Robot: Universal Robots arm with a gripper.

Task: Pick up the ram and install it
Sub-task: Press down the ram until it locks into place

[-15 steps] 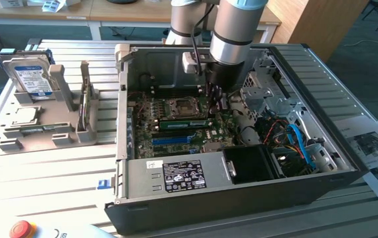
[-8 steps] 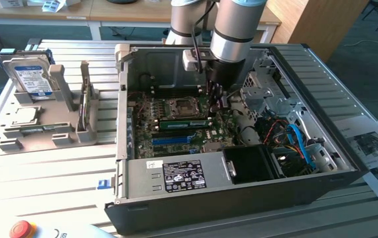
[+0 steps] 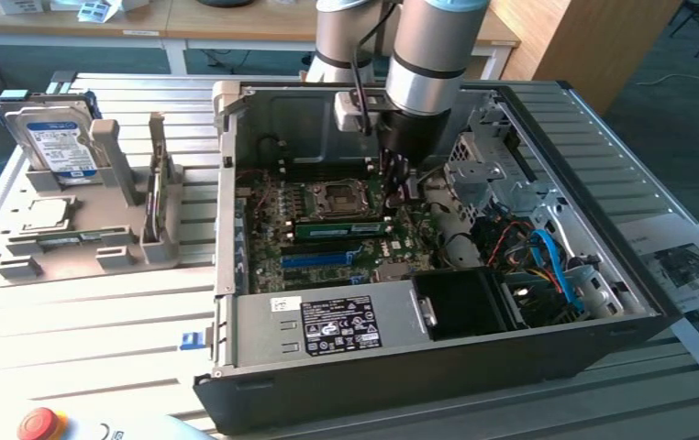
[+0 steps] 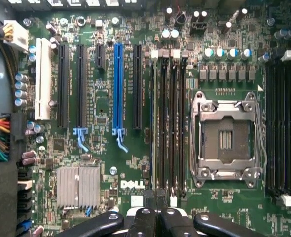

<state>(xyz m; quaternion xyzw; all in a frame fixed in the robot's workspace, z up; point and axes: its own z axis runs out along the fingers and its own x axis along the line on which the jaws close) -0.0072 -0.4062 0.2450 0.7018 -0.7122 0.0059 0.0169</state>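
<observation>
The ram (image 3: 339,223) is a thin green stick standing on edge in a motherboard slot, beside the processor socket (image 3: 331,195). In the wrist view the ram (image 4: 154,123) shows edge-on as a narrow line among the black memory slots. My gripper (image 3: 399,183) hangs inside the open computer case, over the end of the ram nearer the exterior view's right. Its black fingers (image 4: 144,221) are pressed together, shut, with their tips right at that end of the stick. They do not pinch the ram; whether they touch it I cannot tell.
The case walls (image 3: 229,183) and a drive cage (image 3: 496,174) hem the arm in, with blue and orange cables (image 3: 551,266) nearby. A long blue slot (image 4: 118,89) lies beside the memory slots. A grey fixture (image 3: 105,220) outside the case holds a hard drive (image 3: 53,137).
</observation>
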